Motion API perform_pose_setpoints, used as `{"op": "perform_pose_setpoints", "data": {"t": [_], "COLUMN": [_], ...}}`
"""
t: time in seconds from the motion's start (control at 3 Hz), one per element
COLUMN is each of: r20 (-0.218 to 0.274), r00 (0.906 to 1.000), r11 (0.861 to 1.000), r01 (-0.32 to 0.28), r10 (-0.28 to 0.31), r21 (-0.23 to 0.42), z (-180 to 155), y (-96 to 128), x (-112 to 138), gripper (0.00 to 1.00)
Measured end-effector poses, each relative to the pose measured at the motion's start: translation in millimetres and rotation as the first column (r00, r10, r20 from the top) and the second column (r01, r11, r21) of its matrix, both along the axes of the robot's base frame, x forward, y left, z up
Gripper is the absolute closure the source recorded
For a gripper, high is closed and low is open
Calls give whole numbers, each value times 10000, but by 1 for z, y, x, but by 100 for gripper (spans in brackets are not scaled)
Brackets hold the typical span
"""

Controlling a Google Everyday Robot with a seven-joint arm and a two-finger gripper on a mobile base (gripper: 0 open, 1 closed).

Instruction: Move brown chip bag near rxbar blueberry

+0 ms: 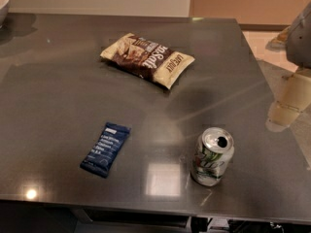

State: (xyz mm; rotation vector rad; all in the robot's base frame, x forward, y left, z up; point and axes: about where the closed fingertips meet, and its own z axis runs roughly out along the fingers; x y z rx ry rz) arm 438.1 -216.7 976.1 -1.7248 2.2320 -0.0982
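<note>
The brown chip bag (147,58) lies flat on the dark grey table (58,110), towards the back middle, with cream edges and a dark brown centre. The rxbar blueberry (105,149), a small navy blue wrapper, lies flat near the front left, well apart from the bag. My gripper (287,108) shows as a cream-coloured piece under a grey arm part at the right edge of the view, above the table's right side. It is far from the bag and holds nothing that I can see.
A silver-green soda can (212,156) stands upright at the front right, its top open. Part of a bowl (4,1) shows at the far left corner. The table's front edge runs along the bottom of the view.
</note>
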Motion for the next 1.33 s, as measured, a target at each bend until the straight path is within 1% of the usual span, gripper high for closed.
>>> {"op": "perform_pose_setpoints", "data": {"t": [0.33, 0.67, 1.0, 1.33], "r20": [-11, -71, -217, -215], "r00": [10000, 9996, 9983, 9967], "r11": [10000, 9984, 9911, 9798], "r01": [-63, -258, -511, -734], "r10": [63, 262, 541, 787], "r21": [43, 507, 1231, 1862], "z": [0, -5, -17, -30], "y": [3, 18, 42, 71], "x": [6, 29, 60, 95], "gripper": [0, 0, 0, 0]}}
